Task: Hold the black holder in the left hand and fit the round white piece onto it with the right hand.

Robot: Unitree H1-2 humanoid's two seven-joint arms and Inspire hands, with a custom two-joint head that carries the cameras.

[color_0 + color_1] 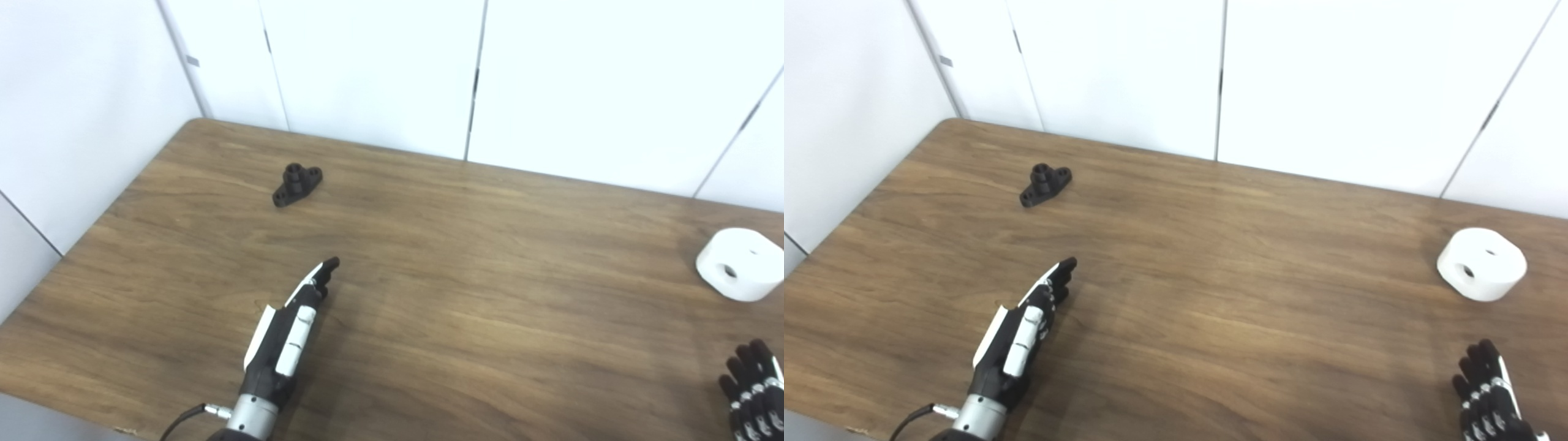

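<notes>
Both hands empty, fingers extended | black holder (297,184) well beyond left hand (288,334) | round white piece (1481,264) beyond right hand (1488,398) | bench (490,306)

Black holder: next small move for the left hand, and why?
Probably reach the left hand forward toward the black holder. The holder lies untouched on the table, well beyond the outstretched fingers, and the hand holds nothing. The white piece must wait.
</notes>
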